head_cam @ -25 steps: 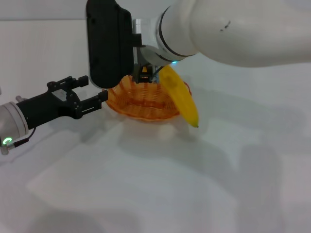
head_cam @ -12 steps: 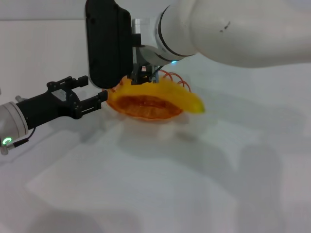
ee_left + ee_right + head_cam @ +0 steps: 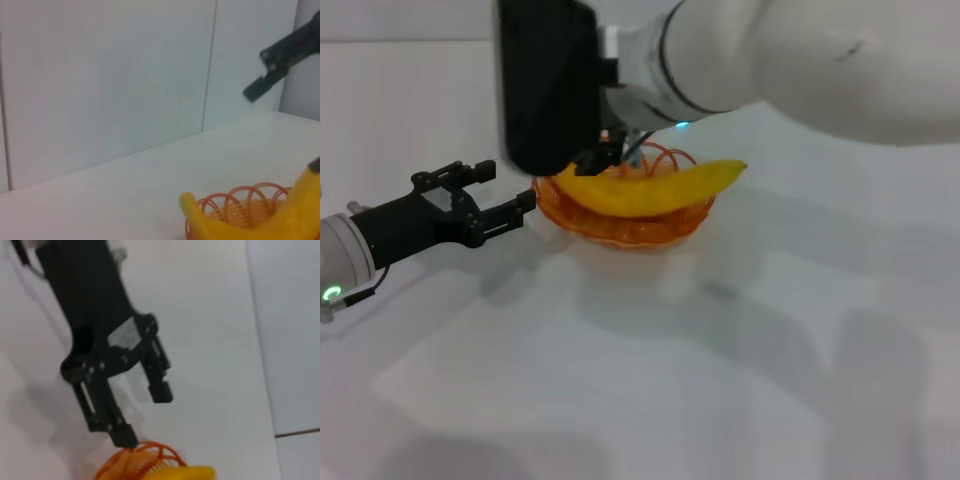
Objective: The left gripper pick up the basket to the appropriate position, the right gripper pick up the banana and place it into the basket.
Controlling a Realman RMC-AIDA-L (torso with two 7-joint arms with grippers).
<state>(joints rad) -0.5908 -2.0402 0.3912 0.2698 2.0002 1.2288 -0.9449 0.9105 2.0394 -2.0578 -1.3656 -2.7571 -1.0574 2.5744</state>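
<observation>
We see the banana (image 3: 645, 189) lying across the orange basket (image 3: 620, 222) at upper centre, both ends overhanging the rim. We judge it soft and smooth-skinned, best gripped mid-length. A second ago it hung steeply. The left gripper (image 3: 510, 200) stands open just left of the basket; the right gripper (image 3: 610, 152) sits above, fingers hidden.

The banana (image 3: 645, 187) lies across the basket (image 3: 620, 225) on the table (image 3: 650, 380) — left claw (image 3: 512, 198) just beside its left rim, right claw (image 3: 610, 155) above.
</observation>
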